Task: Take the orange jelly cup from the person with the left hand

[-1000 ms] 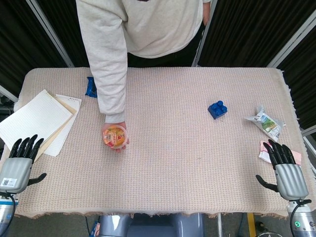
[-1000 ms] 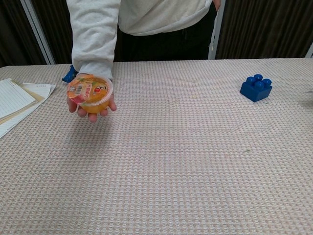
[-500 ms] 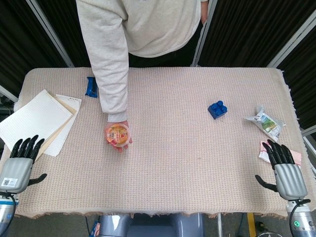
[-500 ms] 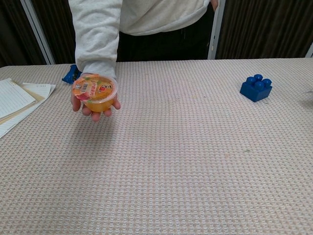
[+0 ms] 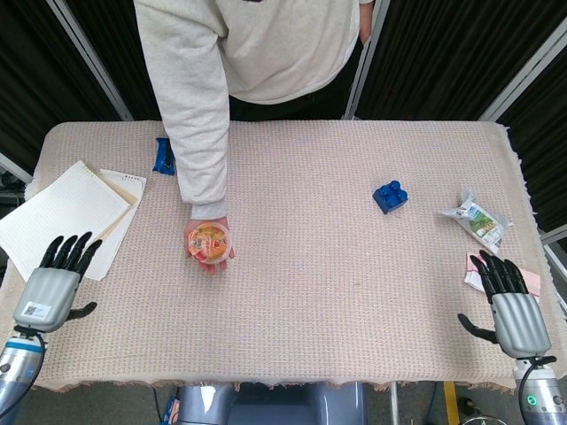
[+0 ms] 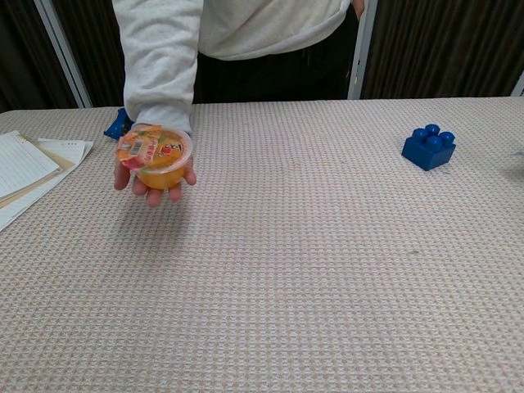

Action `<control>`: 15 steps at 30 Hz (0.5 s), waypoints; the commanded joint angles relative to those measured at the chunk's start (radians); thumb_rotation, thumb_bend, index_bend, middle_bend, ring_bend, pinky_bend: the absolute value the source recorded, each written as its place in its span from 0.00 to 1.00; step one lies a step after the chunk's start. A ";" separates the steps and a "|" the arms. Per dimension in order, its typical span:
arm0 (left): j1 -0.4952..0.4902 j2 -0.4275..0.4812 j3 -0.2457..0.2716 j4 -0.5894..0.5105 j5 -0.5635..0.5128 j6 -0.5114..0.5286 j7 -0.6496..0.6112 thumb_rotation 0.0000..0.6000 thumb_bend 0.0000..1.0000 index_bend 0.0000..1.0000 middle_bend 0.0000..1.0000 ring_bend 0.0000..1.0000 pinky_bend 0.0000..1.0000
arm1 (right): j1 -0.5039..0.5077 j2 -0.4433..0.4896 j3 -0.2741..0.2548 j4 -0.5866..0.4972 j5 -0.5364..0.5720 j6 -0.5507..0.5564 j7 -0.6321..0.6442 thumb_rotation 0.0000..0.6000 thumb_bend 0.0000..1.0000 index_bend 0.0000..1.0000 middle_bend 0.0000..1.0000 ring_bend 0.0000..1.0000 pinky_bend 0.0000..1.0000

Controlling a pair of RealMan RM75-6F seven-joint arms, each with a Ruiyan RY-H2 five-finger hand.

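Note:
The orange jelly cup rests in the person's upturned palm, held above the table left of centre. The person's grey sleeve reaches down to it from the far edge. My left hand lies open near the front left corner, fingers spread and pointing away, well to the left of the cup. At the front right corner my right hand is open as well. Neither hand shows in the chest view.
Notebook and loose papers lie at the left edge beside my left hand. A blue packet sits behind the sleeve. A blue brick, a snack wrapper and a pink item lie to the right.
My left hand has moved forward and slightly right, toward the cup. The person's hand with the cup shifted a little. The right hand stayed put.

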 commanded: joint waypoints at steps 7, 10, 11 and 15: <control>-0.280 0.081 -0.163 -0.135 -0.310 -0.292 0.244 1.00 0.14 0.03 0.00 0.00 0.06 | 0.002 0.006 -0.002 -0.001 0.008 -0.013 0.001 1.00 0.14 0.05 0.00 0.00 0.00; -0.346 0.064 -0.187 -0.140 -0.391 -0.328 0.310 1.00 0.15 0.07 0.00 0.00 0.11 | 0.002 0.008 -0.002 -0.002 0.011 -0.017 0.004 1.00 0.14 0.05 0.00 0.00 0.00; -0.375 0.054 -0.195 -0.138 -0.422 -0.341 0.337 1.00 0.15 0.08 0.00 0.01 0.13 | 0.003 0.009 -0.002 -0.002 0.013 -0.018 0.005 1.00 0.14 0.05 0.00 0.00 0.00; -0.470 0.011 -0.209 -0.130 -0.527 -0.373 0.427 1.00 0.15 0.11 0.01 0.04 0.16 | 0.003 0.013 -0.005 -0.005 0.011 -0.021 0.005 1.00 0.14 0.05 0.00 0.00 0.00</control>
